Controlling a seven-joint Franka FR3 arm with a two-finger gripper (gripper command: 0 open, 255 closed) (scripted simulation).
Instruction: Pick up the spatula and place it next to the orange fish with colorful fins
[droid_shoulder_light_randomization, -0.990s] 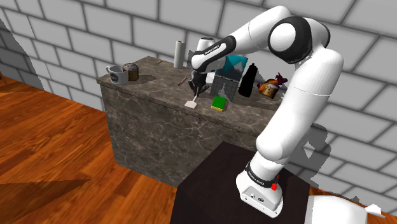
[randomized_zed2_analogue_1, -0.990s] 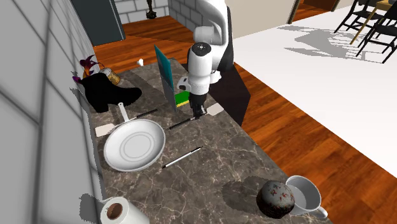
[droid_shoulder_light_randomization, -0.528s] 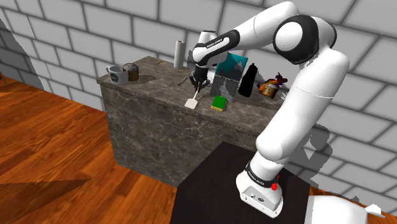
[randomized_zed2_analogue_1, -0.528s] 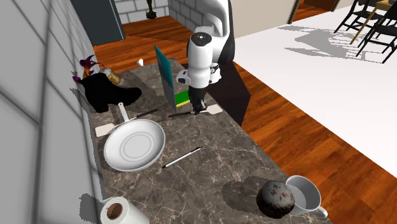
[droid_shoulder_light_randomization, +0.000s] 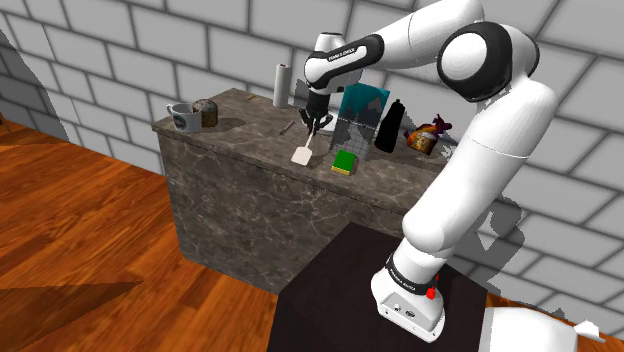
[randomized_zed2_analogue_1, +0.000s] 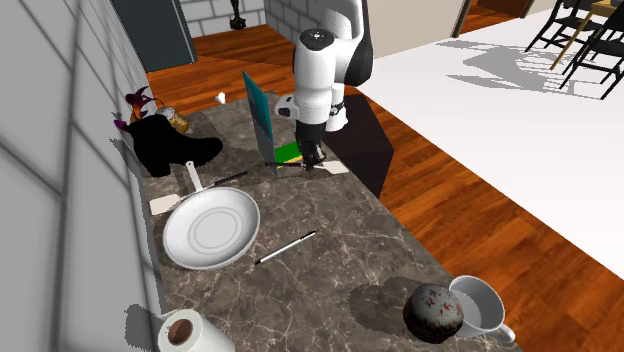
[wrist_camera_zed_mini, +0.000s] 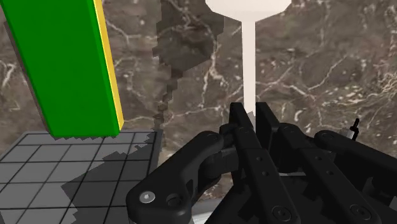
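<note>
as the gripper (droid_shoulder_light_randomization: 312, 126) near the shoulder view's upper centre clasps the spatula (droid_shoulder_light_randomization: 303, 155), a green block (droid_shoulder_light_randomization: 344, 162) lies just right of it

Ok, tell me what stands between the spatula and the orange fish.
The gripper clasps the spatula. Toward the fish stand the upright teal box and the black boot; the green sponge lies by the box.

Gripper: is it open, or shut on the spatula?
The gripper is shut on the spatula: in the wrist view its black fingers clasp the white handle.
</note>
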